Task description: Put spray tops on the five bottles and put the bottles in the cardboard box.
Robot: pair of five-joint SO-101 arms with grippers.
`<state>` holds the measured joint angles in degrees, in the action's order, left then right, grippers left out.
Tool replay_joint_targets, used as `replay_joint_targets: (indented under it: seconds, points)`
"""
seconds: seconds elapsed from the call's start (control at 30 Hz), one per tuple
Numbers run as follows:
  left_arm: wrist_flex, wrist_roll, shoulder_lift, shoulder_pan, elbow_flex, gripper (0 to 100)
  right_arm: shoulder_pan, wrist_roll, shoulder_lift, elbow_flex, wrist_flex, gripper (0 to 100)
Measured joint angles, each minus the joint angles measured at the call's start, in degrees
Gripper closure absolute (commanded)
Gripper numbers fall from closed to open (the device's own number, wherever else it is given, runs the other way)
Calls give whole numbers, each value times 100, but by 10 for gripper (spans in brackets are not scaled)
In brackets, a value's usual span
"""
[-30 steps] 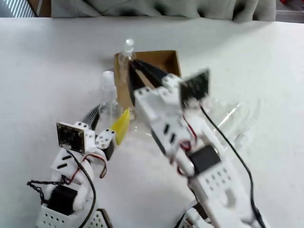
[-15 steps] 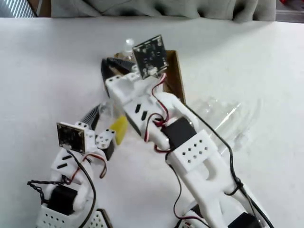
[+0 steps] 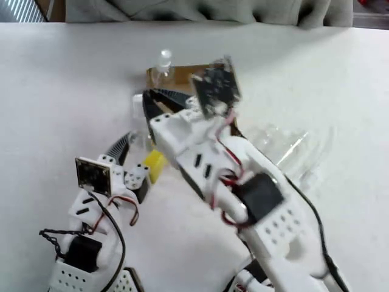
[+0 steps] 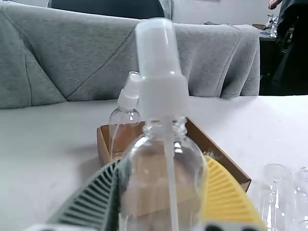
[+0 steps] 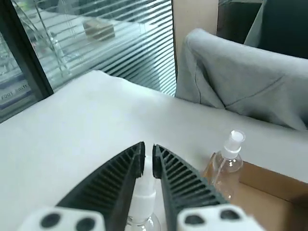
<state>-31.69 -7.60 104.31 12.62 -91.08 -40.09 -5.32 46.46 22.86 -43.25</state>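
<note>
My left claw (image 4: 161, 166) holds a clear spray bottle (image 4: 161, 192) round its belly, with the grey finger (image 4: 91, 207) on one side and the yellow finger (image 4: 226, 195) on the other. The bottle is upright, its long axis vertical and its white spray top (image 4: 159, 62) pointing up. It is just on my side of the cardboard box (image 4: 224, 161). I cannot tell whether its base touches the table (image 4: 48, 139).

My right claw (image 5: 148, 150) sits over the bottle, its black fingers (image 5: 185, 185) drawn narrow and not touching that spray top.

A second bottle (image 5: 226, 163), with its own top on, stands upright in a corner of the box. More clear bottles (image 3: 292, 146) sit on the table to the right of the box.
</note>
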Motion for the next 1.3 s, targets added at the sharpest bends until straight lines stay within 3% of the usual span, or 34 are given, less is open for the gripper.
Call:
replay_joint_targets:
  seconds: [0.23,0.37,0.53,0.7,0.83,1.0,1.13,1.3]
  points:
    - [18,0,0,0,0,979,1046,-141,1591,246,-1934,978]
    - [18,0,0,0,0,977,2180,651,2602,1125,-2857,981]
    - [396,0,0,0,-9,977,4062,2127,3367,2523,-2549,981]
    - [897,0,0,0,-9,978,5108,2365,3543,4000,-1538,981]
    - [1011,0,0,0,246,978,5064,2365,3569,4686,-1231,981]
    - [774,0,-167,-9,1371,978,4422,2330,3754,4580,-1398,981]
    - [431,0,-1248,-9,2541,978,3596,1741,4316,4009,-1881,981]
    - [123,0,-2734,-9,3780,978,1829,1231,5363,3560,-2189,981]
